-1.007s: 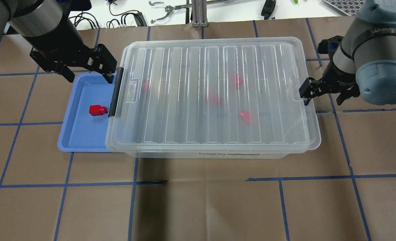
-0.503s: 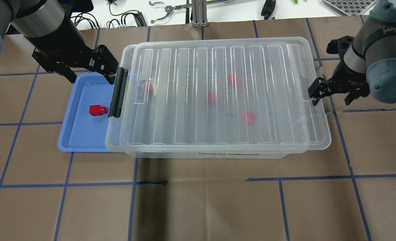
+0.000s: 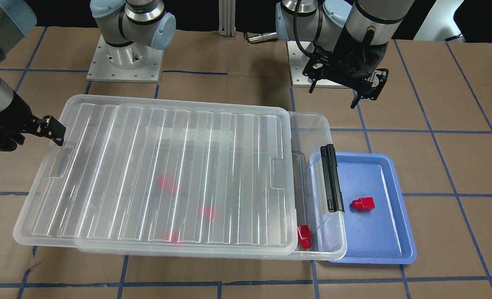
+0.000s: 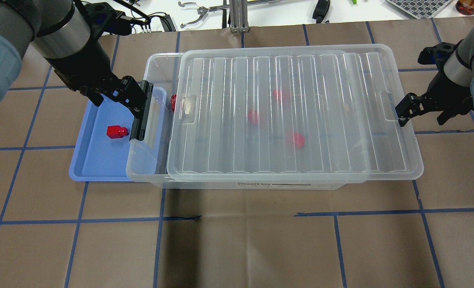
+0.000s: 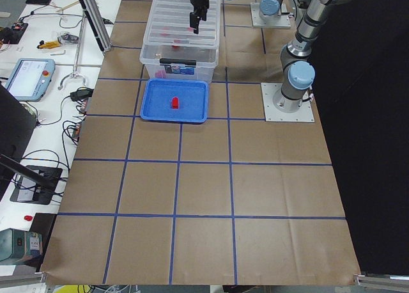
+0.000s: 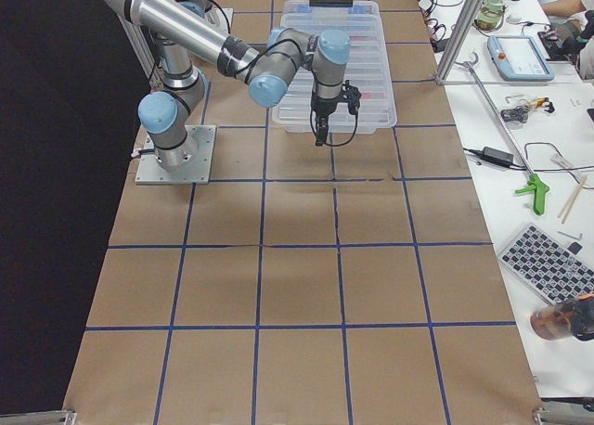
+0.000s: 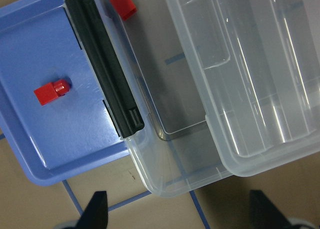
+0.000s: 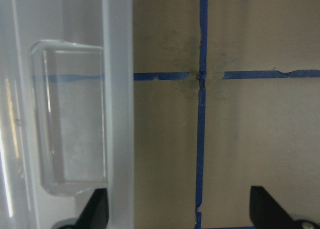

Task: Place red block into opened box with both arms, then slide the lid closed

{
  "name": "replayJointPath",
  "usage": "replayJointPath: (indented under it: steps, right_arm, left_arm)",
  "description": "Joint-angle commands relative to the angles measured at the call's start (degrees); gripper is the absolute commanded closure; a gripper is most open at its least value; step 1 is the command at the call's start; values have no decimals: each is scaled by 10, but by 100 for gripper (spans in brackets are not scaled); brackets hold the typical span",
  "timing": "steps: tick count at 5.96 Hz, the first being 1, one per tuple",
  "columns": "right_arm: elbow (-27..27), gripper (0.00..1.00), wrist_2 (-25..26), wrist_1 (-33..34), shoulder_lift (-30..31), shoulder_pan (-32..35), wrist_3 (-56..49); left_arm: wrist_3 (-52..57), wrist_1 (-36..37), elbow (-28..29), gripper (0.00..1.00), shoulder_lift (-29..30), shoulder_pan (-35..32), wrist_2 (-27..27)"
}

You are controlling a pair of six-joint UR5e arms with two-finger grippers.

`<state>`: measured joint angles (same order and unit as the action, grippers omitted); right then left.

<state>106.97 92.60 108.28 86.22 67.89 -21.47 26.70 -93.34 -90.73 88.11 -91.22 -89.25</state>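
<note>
Lid (image 4: 293,116) had slid right, uncovering box (image 4: 151,160) left end. Left claw (image 4: 119,100) and right claw (image 4: 421,117) both gaped wide, empty.

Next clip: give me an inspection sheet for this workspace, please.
Surface: brown paper-covered table with blue tape grid.
Job's things: lid sits offset on the box, gap by the black latch; one red block on the blue tray, four more inside the box.
Clutter: nothing seen.
Grippers: left gripper open, empty, near the black latch; right gripper open at the lid's other end.
Cables: black cables on the bench behind.
Surroundings: tools on the bench.
</note>
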Motion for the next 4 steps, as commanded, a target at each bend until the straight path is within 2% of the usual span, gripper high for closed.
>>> replayJointPath:
  steps: [1,3,4]
  right_arm:
    - [0,0,0,0,1,-33,-41]
    - [-4,0,0,0,1,-62,-80]
    - [-5,0,25,0,2,-71,-92]
  left_arm:
    - [126,8,-1,2,-4,10,0]
    - [290,15,13,2,5,17,-8]
    - [345,65,-1,2,20,54,-7]
